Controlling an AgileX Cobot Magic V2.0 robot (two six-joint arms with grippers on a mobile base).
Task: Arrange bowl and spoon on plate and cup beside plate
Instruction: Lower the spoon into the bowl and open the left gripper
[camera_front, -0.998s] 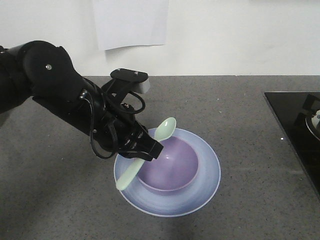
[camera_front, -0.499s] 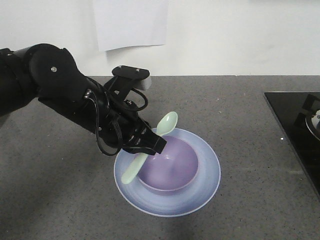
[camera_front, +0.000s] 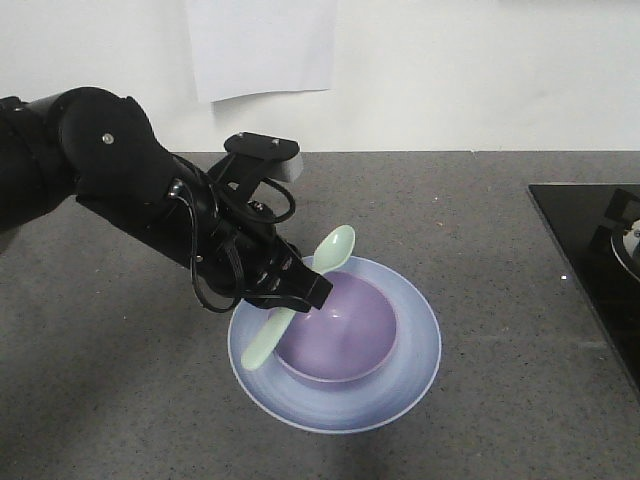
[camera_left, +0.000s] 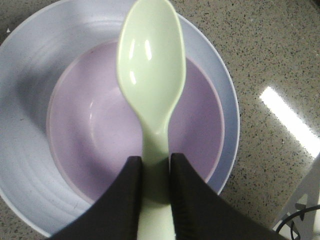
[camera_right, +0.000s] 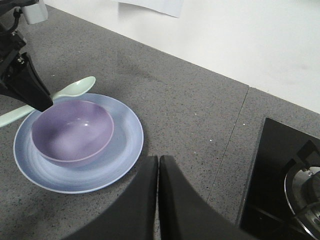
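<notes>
**A:** Grey speckled counter (camera_front: 500, 230), white wall behind. Left gripper (camera_front: 300, 293) pinches the spoon (camera_front: 334, 249) handle tight, hovering over the bowl (camera_front: 345, 335) that sits on the plate (camera_front: 412, 365).

**B:** It should probably lower gently, rest the spoon in the bowl, then let go. Right gripper (camera_right: 158, 164) looks closed, empty. Cup isn't visible anywhere.

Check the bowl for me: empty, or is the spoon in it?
Empty. The bowl shows a bare purple inside in every view; the spoon is clamped in the left gripper, held over it, not lying inside.
</notes>
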